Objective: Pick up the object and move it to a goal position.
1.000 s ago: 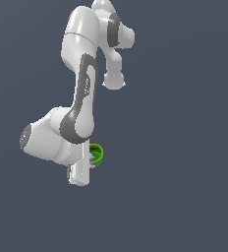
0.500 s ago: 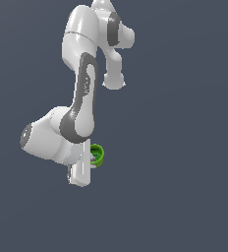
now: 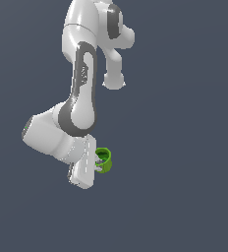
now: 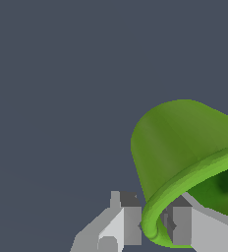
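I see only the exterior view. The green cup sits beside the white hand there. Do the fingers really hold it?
Observer: Yes. In the wrist view the fingers pinch the wall of the cup at its rim.
Operator: Both from outside?
Observer: No. One is outside the wall, the other inside the opening.
Operator: Anything inside the cup?
Observer: The part of the dark green inside that shows holds only that finger; the rest is cut off.

Smooth plastic looks, soft sheen

We see the green cup (image 4: 185, 142) as smooth, faintly glossy plastic; the white arm (image 3: 81, 74) shines glossier, and the tool (image 4: 153, 224) looks matt grey-white.
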Robot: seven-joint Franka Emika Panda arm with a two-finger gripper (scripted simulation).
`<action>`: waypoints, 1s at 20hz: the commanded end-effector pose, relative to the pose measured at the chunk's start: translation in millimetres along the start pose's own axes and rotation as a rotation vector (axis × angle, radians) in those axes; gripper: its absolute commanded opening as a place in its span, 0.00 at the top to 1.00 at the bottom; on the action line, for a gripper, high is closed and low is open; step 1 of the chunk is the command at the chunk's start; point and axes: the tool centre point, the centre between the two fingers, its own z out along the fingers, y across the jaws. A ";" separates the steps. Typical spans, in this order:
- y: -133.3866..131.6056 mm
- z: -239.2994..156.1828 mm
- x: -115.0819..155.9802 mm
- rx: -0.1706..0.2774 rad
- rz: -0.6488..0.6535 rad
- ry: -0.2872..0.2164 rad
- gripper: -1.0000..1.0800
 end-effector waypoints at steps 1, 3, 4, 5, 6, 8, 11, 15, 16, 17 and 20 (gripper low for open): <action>-11.6 -5.4 -16.5 0.060 -0.016 -0.034 1.00; -20.7 -10.1 -30.5 0.112 -0.029 -0.066 1.00; -25.2 -12.9 -37.6 0.139 -0.035 -0.082 1.00; -29.5 -15.9 -44.6 0.165 -0.042 -0.098 1.00; -33.6 -19.0 -51.5 0.191 -0.048 -0.114 1.00; -41.3 -25.8 -64.8 0.241 -0.061 -0.145 1.00; -51.5 -37.0 -83.9 0.314 -0.080 -0.190 1.00; -62.7 -53.5 -107.7 0.407 -0.104 -0.247 1.00; -65.1 -57.8 -113.4 0.430 -0.110 -0.260 1.00; -67.3 -62.3 -118.9 0.452 -0.116 -0.274 1.00; -73.1 -76.1 -134.9 0.518 -0.133 -0.314 1.00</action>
